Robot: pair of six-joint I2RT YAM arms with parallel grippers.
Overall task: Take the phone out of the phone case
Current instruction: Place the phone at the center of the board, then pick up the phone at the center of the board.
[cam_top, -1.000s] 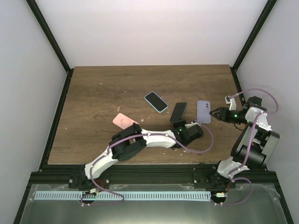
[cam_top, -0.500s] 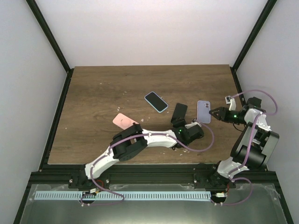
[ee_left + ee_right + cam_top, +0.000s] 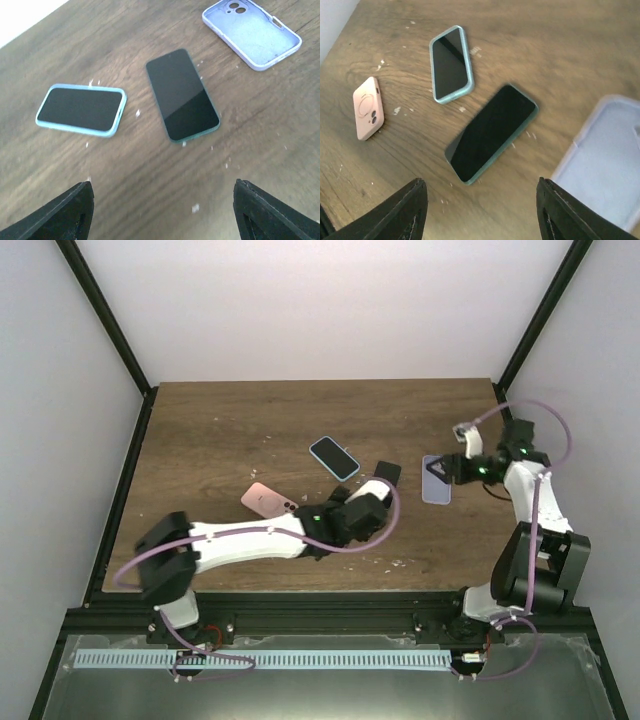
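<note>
I am holding my left end effector (image 3: pixel 162 215) spread and empty over the table's middle, and my right end effector (image 3: pixel 482 212) spread too. Just beyond, the phone (image 3: pixel 182 101) is lying bare, screen up, so I am judging it freed. Toward the right edge the lilac case (image 3: pixel 252 32) is lying empty. Farther back the teal case (image 3: pixel 81 110) is holding another phone.

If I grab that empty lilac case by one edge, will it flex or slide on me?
It probably flexes: the lilac case is an empty, thin-walled shell lying open side up. It is likely light, so a nudge may skate it across the smooth wooden table. Its raised rim should offer a lip to pinch.
</note>
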